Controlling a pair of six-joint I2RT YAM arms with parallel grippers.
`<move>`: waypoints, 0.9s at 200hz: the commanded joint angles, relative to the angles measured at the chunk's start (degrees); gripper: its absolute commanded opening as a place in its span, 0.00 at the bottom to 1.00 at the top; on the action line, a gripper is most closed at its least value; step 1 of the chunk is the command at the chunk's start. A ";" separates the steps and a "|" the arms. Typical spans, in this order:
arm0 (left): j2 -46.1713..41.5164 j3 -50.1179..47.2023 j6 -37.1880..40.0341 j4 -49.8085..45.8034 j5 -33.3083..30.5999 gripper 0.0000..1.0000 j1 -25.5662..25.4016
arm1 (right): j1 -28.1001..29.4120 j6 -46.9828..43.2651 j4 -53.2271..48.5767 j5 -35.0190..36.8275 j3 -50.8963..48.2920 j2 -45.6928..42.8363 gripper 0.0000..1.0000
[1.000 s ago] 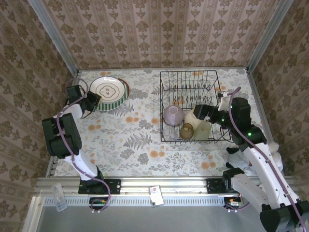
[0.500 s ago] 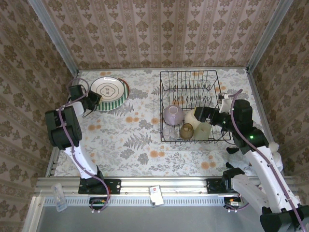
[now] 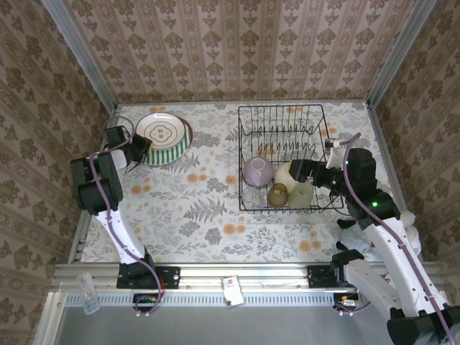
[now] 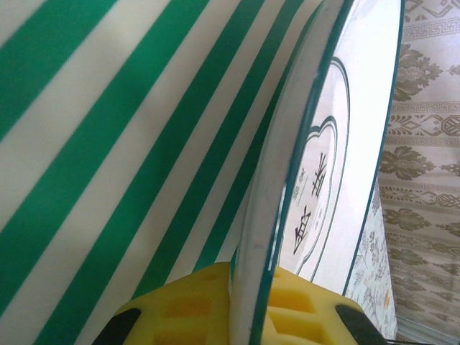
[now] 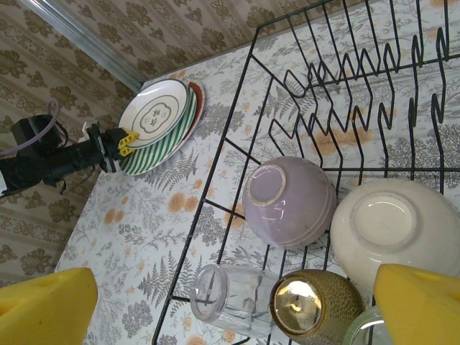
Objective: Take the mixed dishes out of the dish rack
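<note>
Left gripper [image 3: 144,149]: I see it clamped tight on the rim of the top plate, one yellow finger [image 4: 180,309] on either side.
Plate stack: far left of the table [image 3: 201,208], well apart from the dish rack [image 3: 284,111]; the cream ring-pattern plate lies on the striped one.
Right gripper [image 5: 230,302]: spread wide, empty, over the rack's near end.
Rack: I count a lavender bowl [image 3: 257,171], cream bowl [image 5: 381,223], amber cup [image 3: 278,193], pale green cup and clear glass [image 5: 230,291].

White round plate with dark-green rim [image 4: 352,122] has dark-green character-like marks [image 4: 313,194] at its centre, not legible. Small white-and-red tag [image 3: 231,290] on the metal rail [image 3: 287,274] at 6 o'clock: print unreadable.
</note>
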 commanded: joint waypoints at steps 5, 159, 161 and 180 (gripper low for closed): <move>0.96 1.56 -0.96 1.82 0.25 0.00 -0.08 | 0.33 -0.16 -0.37 -1.02 0.45 -0.21 1.00; -4.39 -1.39 0.26 -0.52 -1.11 0.26 -0.32 | 0.32 0.16 0.13 -1.02 -0.32 -0.21 1.00; -4.45 -1.36 0.26 -0.65 -1.14 0.26 -0.30 | 0.33 0.12 0.17 -1.02 -0.35 -0.23 1.00; -5.14 -1.32 0.87 -1.87 -1.83 0.34 -0.36 | 0.33 0.14 0.27 -0.86 -0.33 -0.25 1.00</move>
